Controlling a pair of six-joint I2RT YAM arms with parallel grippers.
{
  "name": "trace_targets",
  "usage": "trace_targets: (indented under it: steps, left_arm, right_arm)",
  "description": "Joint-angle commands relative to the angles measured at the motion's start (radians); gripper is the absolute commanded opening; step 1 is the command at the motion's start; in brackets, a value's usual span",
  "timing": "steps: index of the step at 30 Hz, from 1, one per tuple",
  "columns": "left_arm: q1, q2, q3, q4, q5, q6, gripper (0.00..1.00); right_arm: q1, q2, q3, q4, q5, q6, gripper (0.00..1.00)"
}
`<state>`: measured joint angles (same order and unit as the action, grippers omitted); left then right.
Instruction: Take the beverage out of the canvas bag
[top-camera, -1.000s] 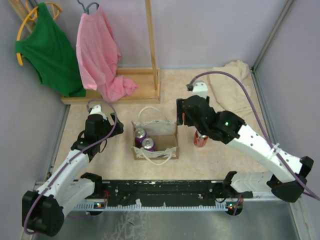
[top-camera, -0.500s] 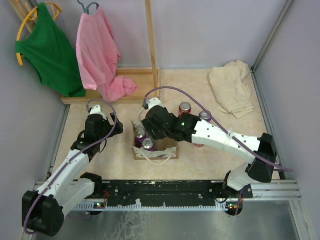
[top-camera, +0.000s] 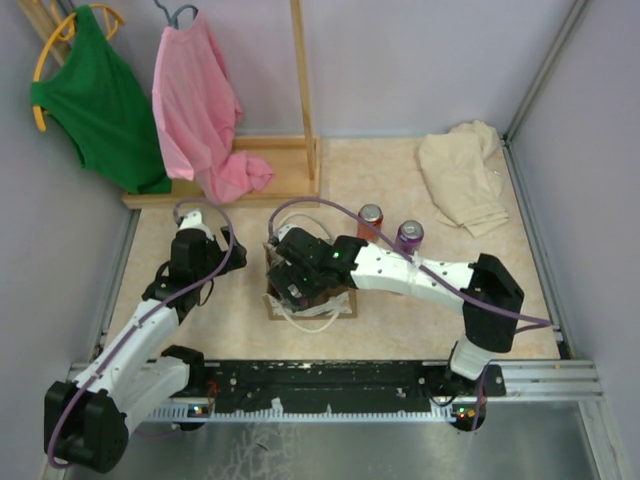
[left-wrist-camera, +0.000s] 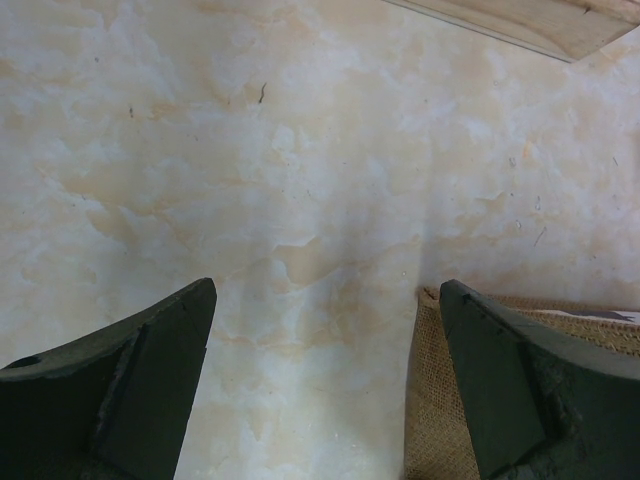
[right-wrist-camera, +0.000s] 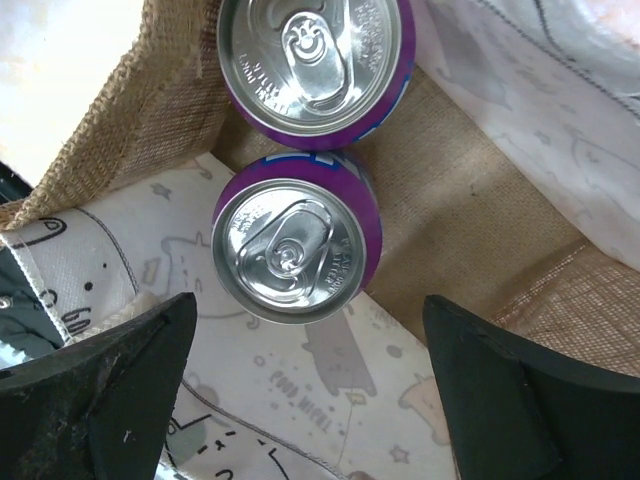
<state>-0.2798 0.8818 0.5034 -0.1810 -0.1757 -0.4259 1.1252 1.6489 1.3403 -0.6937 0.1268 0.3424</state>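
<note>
Left of the canvas bag (right-wrist-camera: 130, 110), your left gripper (left-wrist-camera: 328, 292) hangs spread wide over bare table (left-wrist-camera: 300, 150), holding nothing and seemingly parked out of the way. Over the bag's mouth, your right gripper (right-wrist-camera: 308, 305) stands wide, straddling the nearer purple can (right-wrist-camera: 295, 250), likely lined up for a grasp. A second purple can (right-wrist-camera: 315, 55) sits just beside it. The bag's wall crowds one finger; the other has room. Right of the bag stand a red can (top-camera: 370, 217) and a loose purple can (top-camera: 410, 236).

Two cans (right-wrist-camera: 296, 250) inside canvas bag (right-wrist-camera: 470, 200), two more cans (top-camera: 371, 217) behind-right of it on table (top-camera: 400, 330)
</note>
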Motion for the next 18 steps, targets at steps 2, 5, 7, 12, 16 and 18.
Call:
trace_targets:
  steps: [2, 5, 7, 12, 16, 18]
  left_arm:
    - [-0.003, 0.008, -0.011, 0.012, -0.012, -0.002, 0.99]
    - [-0.003, 0.011, -0.012, 0.015, -0.011, -0.002, 0.99]
    - [-0.003, 0.015, -0.012, 0.017, -0.011, -0.002, 0.99]
    - [-0.003, 0.017, -0.016, 0.021, -0.01, -0.004, 0.99]
    - [-0.004, 0.019, -0.014, 0.023, -0.009, -0.004, 0.99]
    - [-0.001, 0.019, -0.012, 0.02, -0.008, -0.003, 0.99]
  right_arm:
    - [0.013, -0.004, 0.021, 0.039, -0.059, -0.027, 0.97]
    - [0.013, -0.004, 0.027, 0.042, -0.058, -0.033, 0.98]
    - [0.013, -0.004, 0.026, 0.046, -0.065, -0.037, 0.99]
    - [0.013, 0.049, 0.019, 0.059, -0.056, -0.04, 0.98]
    - [0.013, 0.08, 0.014, 0.085, -0.016, -0.039, 0.96]
    - [0.012, 0.096, 0.014, 0.093, 0.004, -0.034, 0.94]
